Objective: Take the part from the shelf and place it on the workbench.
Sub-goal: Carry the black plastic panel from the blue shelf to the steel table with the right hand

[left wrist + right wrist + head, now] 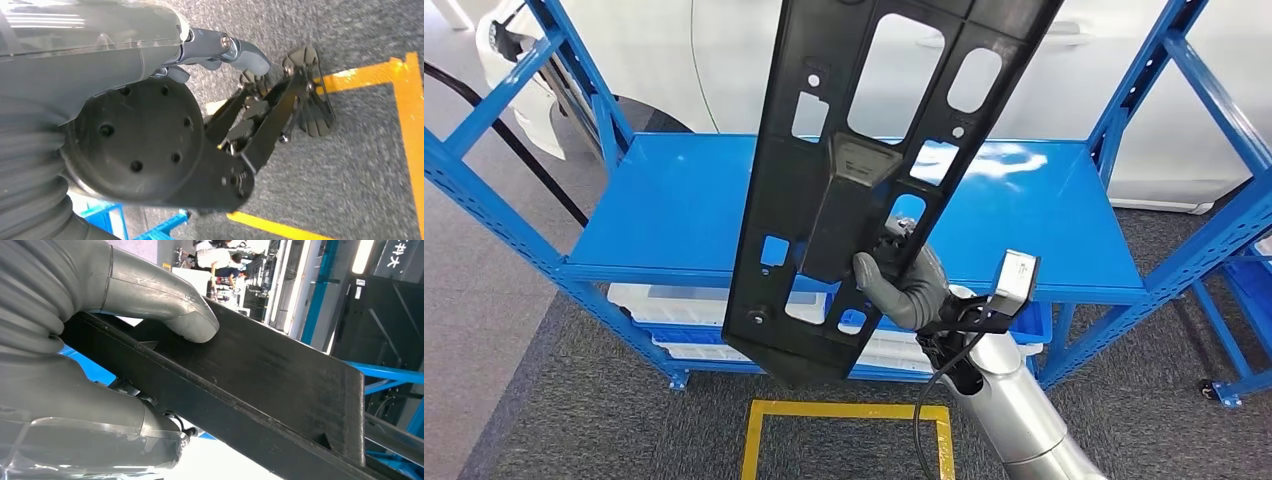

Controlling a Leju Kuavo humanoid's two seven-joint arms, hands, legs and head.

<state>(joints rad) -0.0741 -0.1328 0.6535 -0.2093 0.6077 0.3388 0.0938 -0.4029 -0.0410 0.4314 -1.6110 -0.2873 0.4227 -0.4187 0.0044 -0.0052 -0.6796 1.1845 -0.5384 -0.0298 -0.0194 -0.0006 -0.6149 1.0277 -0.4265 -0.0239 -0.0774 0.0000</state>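
Head cam high, looks fwd/down at shelf (674,200); wrist cams close behind hands, left faces floor (360,165).

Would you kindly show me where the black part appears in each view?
Head view: the part stands centre, gripped by the right hand.
Right wrist view: the part crosses the picture.
Left wrist view: not in it.
Shared landmark: blue shelf.

right arm (1016,412): silver, smooth rounded tube | right hand (911,285): grey, thick thumb, ribbed grey cover at the wrist | wrist camera (1015,277): small silver box on a black bracket | cable (932,405): black, looping beside the forearm | left hand (220,50): grey fingers, silver screw head at a knuckle
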